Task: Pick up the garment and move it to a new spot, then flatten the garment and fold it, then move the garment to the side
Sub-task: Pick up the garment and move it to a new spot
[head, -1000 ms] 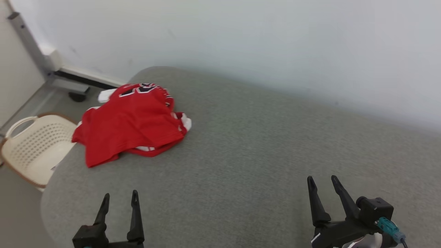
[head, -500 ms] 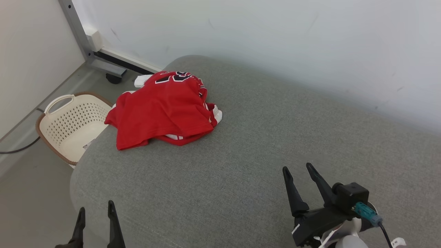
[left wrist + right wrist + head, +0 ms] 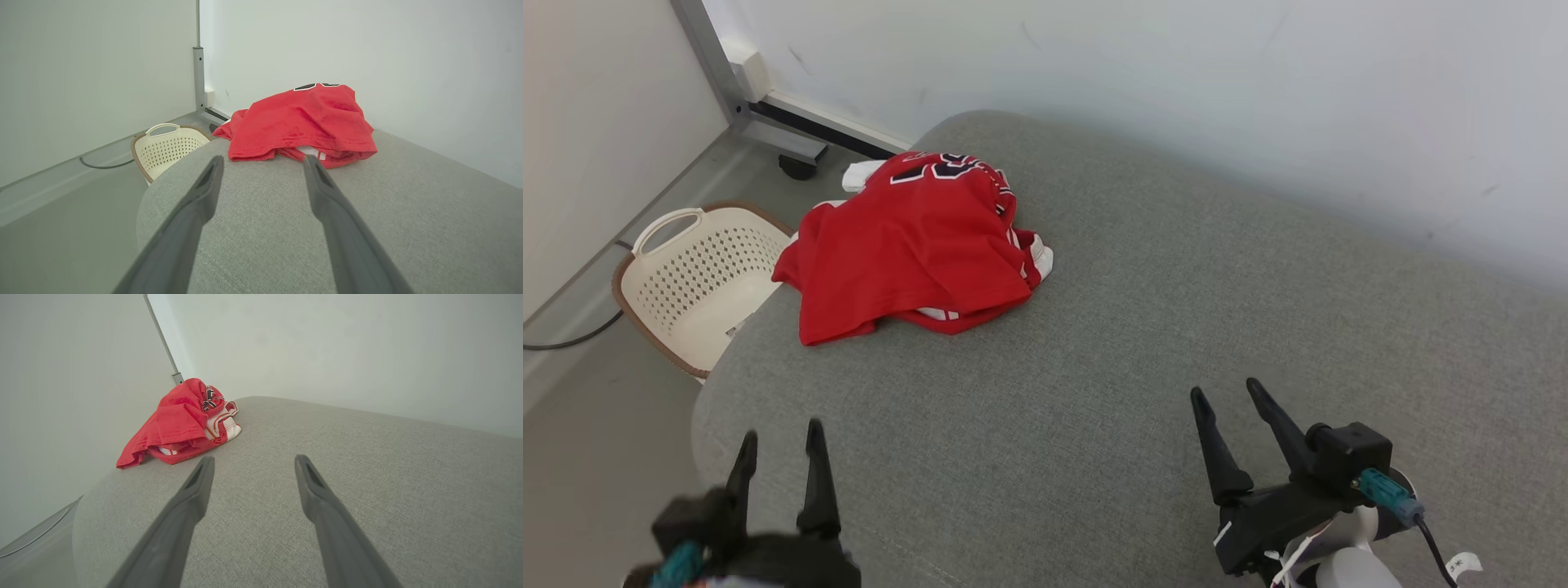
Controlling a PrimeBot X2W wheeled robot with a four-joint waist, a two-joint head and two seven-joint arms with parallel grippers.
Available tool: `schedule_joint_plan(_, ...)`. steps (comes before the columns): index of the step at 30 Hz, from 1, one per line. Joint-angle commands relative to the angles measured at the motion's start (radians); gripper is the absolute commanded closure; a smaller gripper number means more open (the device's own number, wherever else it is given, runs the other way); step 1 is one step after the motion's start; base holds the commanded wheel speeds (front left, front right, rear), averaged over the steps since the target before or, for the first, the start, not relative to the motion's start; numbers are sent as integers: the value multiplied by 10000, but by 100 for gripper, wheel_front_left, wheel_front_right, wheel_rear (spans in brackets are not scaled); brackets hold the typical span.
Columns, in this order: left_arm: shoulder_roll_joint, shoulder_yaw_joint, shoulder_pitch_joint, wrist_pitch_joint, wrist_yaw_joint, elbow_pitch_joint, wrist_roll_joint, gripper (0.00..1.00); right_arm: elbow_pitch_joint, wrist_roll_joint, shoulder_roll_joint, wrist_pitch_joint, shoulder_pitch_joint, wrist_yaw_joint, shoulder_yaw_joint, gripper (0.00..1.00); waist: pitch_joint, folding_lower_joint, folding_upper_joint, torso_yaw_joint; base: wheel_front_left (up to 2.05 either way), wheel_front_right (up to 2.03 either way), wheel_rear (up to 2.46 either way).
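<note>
Cream plastic, pierced with rows of small holes, makes up the basket [image 3: 686,278] on the floor at the far left, just beside the table's rounded edge. Next along, the left gripper [image 3: 780,431] hovers over the table's near edge, its fingers spread wide and holding nothing. Beyond it the garment [image 3: 907,245], a red jersey with white trim and dark lettering, lies crumpled in a soft, tall heap at the table's far left corner, its left hem reaching the edge nearest the basket. The table top is a coarse grey weave, broad and flat. At the right, the right gripper [image 3: 1224,388] is likewise wide and empty, well apart from the cloth. By my reading the pickup is not yet begun. It calls for a reach forward and a pinch on a raised fold.
</note>
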Motion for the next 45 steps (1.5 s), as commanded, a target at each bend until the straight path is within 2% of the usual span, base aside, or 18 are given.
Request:
schedule_joint_plan(1,77,-17,-334,107,-44,176,-9,0,-25,-69,-20,-8,62,33,-63,0,49,-1,-1,-28,0,0,0)
schedule_joint_plan(9,182,-540,-3550,1318,-783,3085,-153,0,-619,-656,-18,315,759,34,-911,0,290,-1,-1,-250,0,0,0)
schedule_joint_plan(18,545,-92,-6084,1693,-1375,5259,-904,0,-2843,-1826,-21,1622,1086,34,-1074,0,1923,-1,-1,-1789,0,0,0)
schedule_joint_plan(24,653,266,-7170,1386,-1541,6324,-1407,0,-4287,-2314,-20,2305,1252,34,-1188,0,2916,-1,-1,-2551,0,0,0)
schedule_joint_plan(27,709,405,-7565,1154,-1515,6719,-1561,0,-4744,-2408,-18,2515,1368,34,-1230,0,3242,-1,-1,-2832,0,0,0)
schedule_joint_plan(32,1036,663,-7959,881,-1077,7517,-1603,0,-5203,-2477,-17,2697,1442,34,-1219,0,3618,-1,-1,-3167,0,0,0)
schedule_joint_plan(36,1322,775,-8208,857,-511,8224,-1521,0,-5319,-2448,-15,2716,1520,34,-1271,0,3639,-1,-1,-3294,0,0,0)
schedule_joint_plan(38,1351,746,-8265,911,-432,8448,-1494,0,-5305,-2399,-15,2688,1540,34,-1293,0,3577,-1,-1,-3315,0,0,0)
schedule_joint_plan(39,1402,702,-8320,851,-449,8493,-1451,39,-5274,-2367,-17,2675,1555,34,-1315,0,3532,-1,-1,-3304,0,0,0)
schedule_joint_plan(40,1473,681,-8351,762,-444,8543,-1415,99,-5242,-2344,-15,2655,1565,34,-1320,0,3481,-1,-1,-3294,0,0,0)
schedule_joint_plan(45,1596,526,-8330,664,-529,8747,-1292,100,-5006,-2111,-13,2523,1551,34,-1177,0,3124,-1,-1,-3248,0,0,0)
